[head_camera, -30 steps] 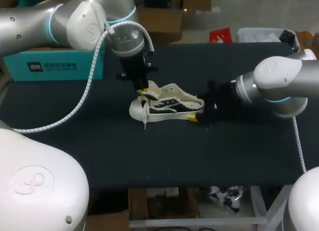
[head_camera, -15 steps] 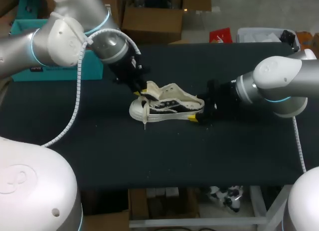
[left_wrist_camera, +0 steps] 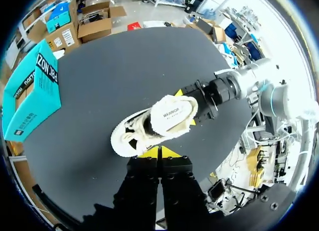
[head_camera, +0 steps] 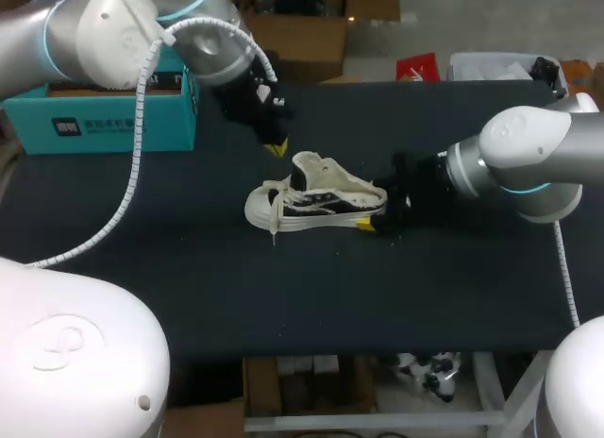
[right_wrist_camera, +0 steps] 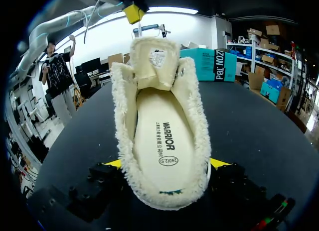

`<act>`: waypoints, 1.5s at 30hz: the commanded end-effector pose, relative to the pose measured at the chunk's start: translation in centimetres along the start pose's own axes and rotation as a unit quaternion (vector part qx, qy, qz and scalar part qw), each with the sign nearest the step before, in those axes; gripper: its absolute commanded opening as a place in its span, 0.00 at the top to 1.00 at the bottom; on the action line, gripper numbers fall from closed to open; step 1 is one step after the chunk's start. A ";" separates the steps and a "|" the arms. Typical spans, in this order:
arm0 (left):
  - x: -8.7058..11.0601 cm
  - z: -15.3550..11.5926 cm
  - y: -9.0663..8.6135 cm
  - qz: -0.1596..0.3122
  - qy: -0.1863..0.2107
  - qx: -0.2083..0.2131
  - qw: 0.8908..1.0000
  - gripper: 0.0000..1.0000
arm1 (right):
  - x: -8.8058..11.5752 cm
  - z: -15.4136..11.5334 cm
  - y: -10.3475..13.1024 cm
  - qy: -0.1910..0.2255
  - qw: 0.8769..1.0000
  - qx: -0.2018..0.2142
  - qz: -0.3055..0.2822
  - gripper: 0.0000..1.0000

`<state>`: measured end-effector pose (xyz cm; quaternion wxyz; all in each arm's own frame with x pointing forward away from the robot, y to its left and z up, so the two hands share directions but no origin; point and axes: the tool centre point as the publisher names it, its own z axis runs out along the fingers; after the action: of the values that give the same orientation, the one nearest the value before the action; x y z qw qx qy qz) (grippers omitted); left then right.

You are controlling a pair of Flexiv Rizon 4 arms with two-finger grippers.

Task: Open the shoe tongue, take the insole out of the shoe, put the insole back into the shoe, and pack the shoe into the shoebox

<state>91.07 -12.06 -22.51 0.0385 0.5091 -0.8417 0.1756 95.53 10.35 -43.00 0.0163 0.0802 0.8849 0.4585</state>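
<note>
A cream and black shoe point(head_camera: 316, 202) lies on its sole mid-table, toe to the left, with its tongue point(head_camera: 307, 164) standing up. The cream insole point(right_wrist_camera: 159, 136) lies inside it. My right gripper point(head_camera: 373, 221) holds the heel point(right_wrist_camera: 164, 191), a yellow fingertip point(right_wrist_camera: 219, 163) pressed against each side. My left gripper point(head_camera: 275, 147) hangs shut and empty just behind and above the tongue; in its own view the yellow tips point(left_wrist_camera: 159, 152) meet above the shoe point(left_wrist_camera: 129, 139). The teal shoebox point(head_camera: 104, 117) stands at the far left of the table.
A loose lace end point(head_camera: 274, 230) trails from the toe onto the black table top point(head_camera: 189, 277). A red packet point(head_camera: 417, 68) and a clear bin point(head_camera: 491, 65) sit at the far right edge.
My left gripper let go of the tongue, shut, and drew back and up away from the shoe. The tongue now stands upright. The right arm and the shoe have stayed put.
</note>
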 end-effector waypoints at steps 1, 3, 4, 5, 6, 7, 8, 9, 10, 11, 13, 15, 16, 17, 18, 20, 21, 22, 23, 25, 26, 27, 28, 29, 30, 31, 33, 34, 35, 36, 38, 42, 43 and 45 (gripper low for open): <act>0.8 -1.4 -0.7 0.477 0.044 -0.146 0.866 1.00 | -0.1 0.2 -0.5 0.000 1.000 -0.002 0.000 1.00; 1.5 -1.4 -1.8 0.487 0.032 -0.163 0.857 1.00 | -0.1 0.2 -0.5 0.000 1.000 -0.002 0.000 1.00; 1.5 -1.4 -1.8 0.487 0.032 -0.163 0.857 1.00 | -0.1 0.2 -0.5 0.000 1.000 -0.002 0.000 1.00; 1.5 -1.4 -1.8 0.487 0.032 -0.163 0.857 1.00 | -0.1 0.2 -0.5 0.000 1.000 -0.002 0.000 1.00; 1.5 -1.4 -1.8 0.487 0.032 -0.163 0.857 1.00 | -0.1 0.2 -0.5 0.000 1.000 -0.002 0.000 1.00; 1.5 -1.4 -1.8 0.487 0.032 -0.163 0.857 1.00 | -0.1 0.2 -0.5 0.000 1.000 -0.002 0.000 1.00; 1.5 -1.4 -1.8 0.487 0.032 -0.163 0.857 1.00 | -0.1 0.2 -0.5 0.000 1.000 -0.002 0.000 1.00; 1.5 -1.4 -1.8 0.487 0.032 -0.163 0.857 1.00 | -0.1 0.2 -0.5 0.000 1.000 -0.002 0.000 1.00; 1.5 -1.4 -1.8 0.487 0.032 -0.163 0.857 1.00 | -0.1 0.2 -0.5 0.000 1.000 -0.002 0.000 1.00; 1.5 -1.4 -1.8 0.487 0.032 -0.163 0.857 1.00 | -0.1 0.2 -0.5 0.000 1.000 -0.002 0.000 1.00; 1.5 -1.4 -1.8 0.487 0.032 -0.163 0.857 1.00 | -0.1 0.2 -0.5 0.000 1.000 -0.002 0.000 1.00; 1.5 -1.4 -1.8 0.487 0.032 -0.163 0.857 1.00 | -0.1 0.2 -0.5 0.000 1.000 -0.002 0.000 1.00; 1.5 -1.4 -1.8 0.487 0.032 -0.163 0.857 1.00 | -0.1 0.2 -0.5 0.000 1.000 -0.002 0.000 1.00; 1.5 -1.4 -1.8 0.487 0.032 -0.163 0.857 1.00 | -0.1 0.2 -0.5 0.000 1.000 -0.002 0.000 1.00; 1.5 -1.4 -1.8 0.487 0.032 -0.163 0.857 1.00 | -0.1 0.2 -0.5 0.000 1.000 -0.002 0.000 1.00; 1.9 -0.7 -2.1 0.513 0.020 -0.172 0.841 1.00 | -0.1 0.2 -0.5 0.000 1.000 -0.002 0.000 1.00; 2.2 -0.2 -2.0 0.521 0.025 -0.170 0.836 1.00 | -0.1 0.2 -0.5 0.000 1.000 -0.002 0.000 1.00; 2.4 0.3 -2.4 0.526 0.023 -0.179 0.831 1.00 | -0.1 0.2 -0.5 0.000 1.000 -0.002 0.000 1.00; 2.8 0.7 -2.6 0.540 0.020 -0.175 0.823 1.00 | -0.1 0.2 -0.5 0.000 1.000 -0.002 0.000 1.00; 3.1 1.4 -3.0 0.555 0.027 -0.172 0.813 1.00 | -0.1 0.2 -0.5 0.000 1.000 -0.002 0.000 1.00; 3.3 1.9 -3.1 0.566 0.028 -0.166 0.807 1.00 | -0.1 0.2 -0.5 0.000 1.000 -0.002 0.000 1.00; 3.3 2.3 -3.1 0.571 0.026 -0.166 0.803 1.00 | -0.1 0.2 -0.5 0.000 1.000 -0.002 0.000 1.00; 3.4 2.9 -3.2 0.572 0.026 -0.169 0.802 1.00 | -0.1 0.2 -0.5 0.000 1.000 -0.002 0.000 1.00; 3.4 3.6 -3.3 0.579 0.027 -0.168 0.798 1.00 | -0.1 0.2 -0.5 0.000 1.000 -0.002 0.000 1.00; 3.4 4.3 -3.4 0.580 0.026 -0.169 0.796 1.00 | -0.1 0.2 -0.5 0.000 1.000 -0.002 0.000 1.00; 3.5 4.7 -3.5 0.582 0.026 -0.172 0.794 1.00 | -0.1 0.2 -0.5 0.000 1.000 -0.002 0.000 1.00; 3.6 5.7 -3.8 0.586 0.019 -0.168 0.793 1.00 | -0.1 0.2 -0.5 0.000 1.000 -0.002 0.000 1.00; 3.6 6.1 -4.0 0.587 0.022 -0.168 0.792 1.00 | -0.1 0.2 -0.5 0.000 1.000 -0.002 0.000 1.00; 3.7 6.4 -4.1 0.592 0.023 -0.166 0.788 1.00 | -0.1 0.2 -0.5 0.000 1.000 -0.002 0.000 1.00; 3.9 6.7 -4.2 0.596 0.022 -0.163 0.786 1.00 | -0.1 0.2 -0.5 0.000 1.000 -0.002 0.000 1.00; 4.0 7.4 -4.3 0.599 0.030 -0.158 0.784 1.00 | -0.1 0.2 -0.5 0.000 1.000 -0.002 0.000 1.00; 3.7 8.7 -4.2 0.601 0.049 -0.144 0.784 1.00 | -0.1 0.2 -0.5 0.000 1.000 -0.002 0.000 1.00; 3.6 9.0 -4.1 0.599 0.049 -0.142 0.787 1.00 | -0.1 0.2 -0.5 0.000 1.000 -0.002 0.000 1.00; 3.4 9.7 -3.8 0.594 0.054 -0.140 0.790 1.00 | -0.1 0.2 -0.5 0.000 1.000 -0.002 0.000 1.00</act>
<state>93.44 -19.77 -28.39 0.0373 -0.1131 -0.9911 0.0599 95.52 10.34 -42.98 0.0166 0.0805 0.8851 0.4581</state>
